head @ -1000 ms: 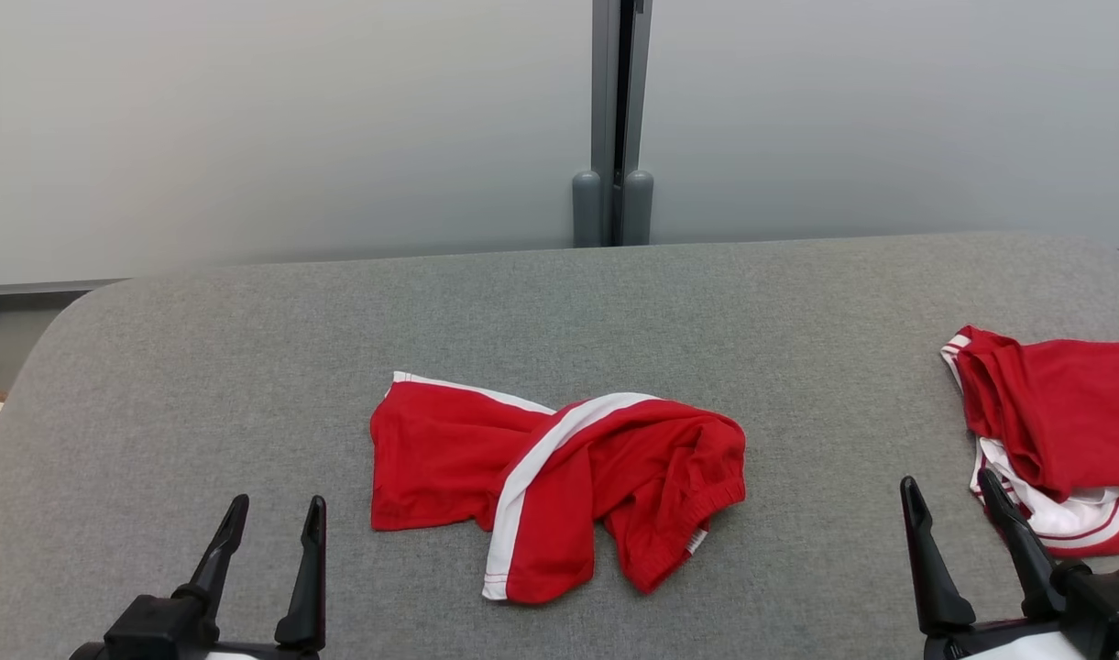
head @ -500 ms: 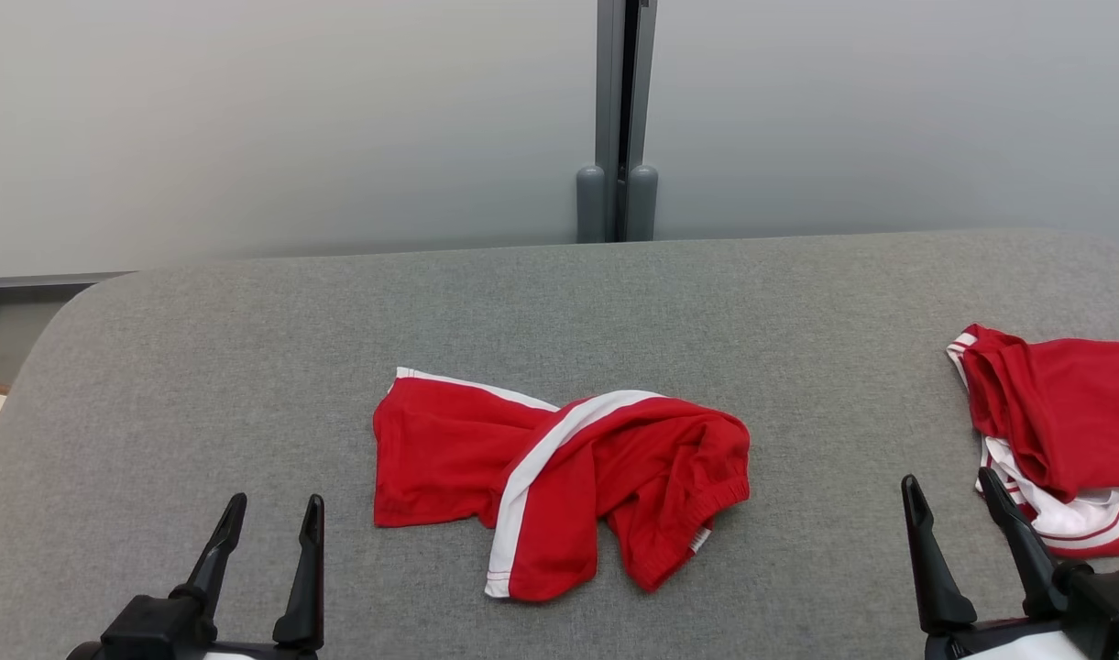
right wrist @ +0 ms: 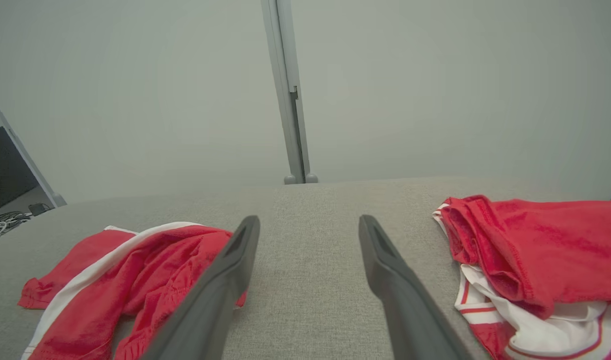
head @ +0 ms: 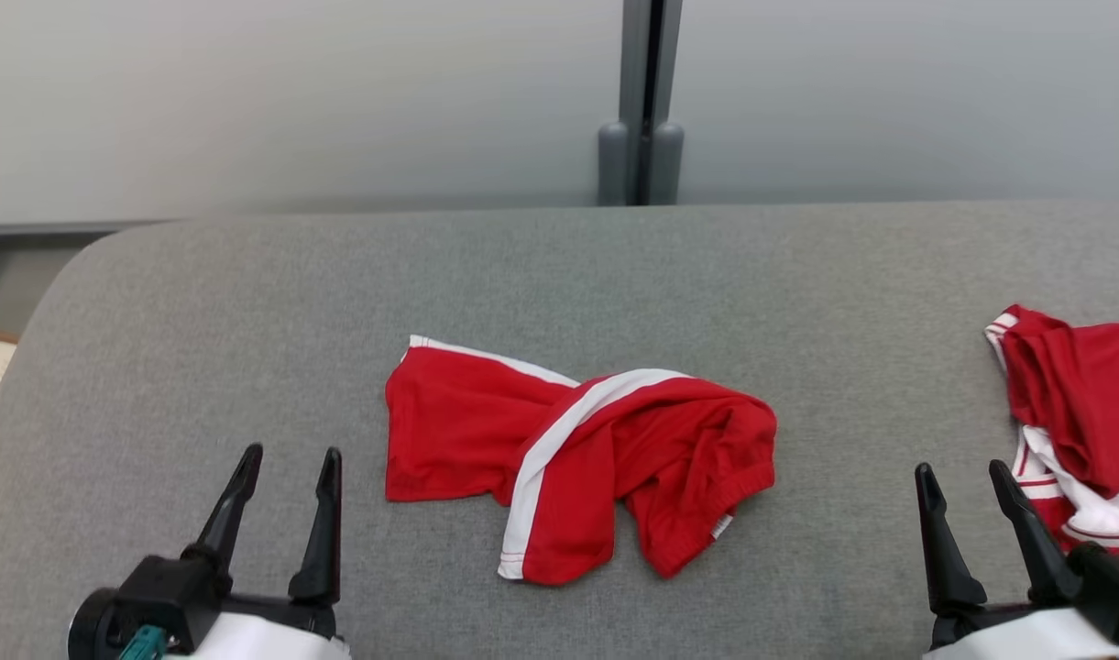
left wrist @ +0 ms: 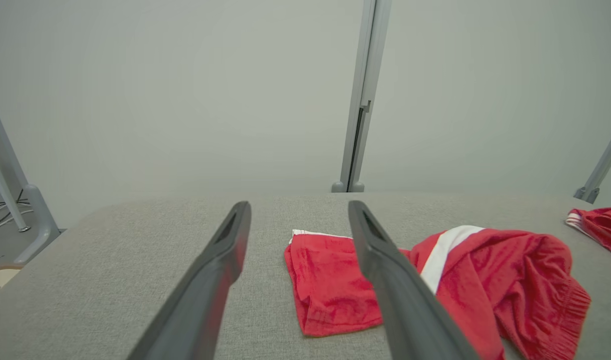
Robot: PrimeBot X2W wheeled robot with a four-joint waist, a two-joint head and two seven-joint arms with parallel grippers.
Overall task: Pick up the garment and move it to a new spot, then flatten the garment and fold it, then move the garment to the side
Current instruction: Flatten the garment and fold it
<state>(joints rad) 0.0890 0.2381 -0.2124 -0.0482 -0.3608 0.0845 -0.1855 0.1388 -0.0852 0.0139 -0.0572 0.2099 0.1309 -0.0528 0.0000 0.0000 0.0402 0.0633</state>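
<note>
A crumpled red garment [head: 577, 467] with a white side stripe lies in the middle of the grey table [head: 247, 321]; it also appears as red cloth [left wrist: 465, 285] in the left wrist view and as the red garment [right wrist: 130, 285] at the lower left of the right wrist view. My left gripper [head: 289, 458] is at the lower left, open and empty, to the left of the garment and apart from it. At the lower right my right gripper [head: 967, 472] is open with nothing between its fingers, well to the garment's right.
A second red and white garment pile [head: 1081, 431] lies at the table's right edge, close to my right gripper; the same pile [right wrist: 535, 270] fills the right of the right wrist view. A grey wall with a vertical post [head: 646, 101] stands behind the table.
The whole head view has shifted, so the camera moved: table and garments sit slightly right and higher. The garments lie as before. Both grippers stay open.
</note>
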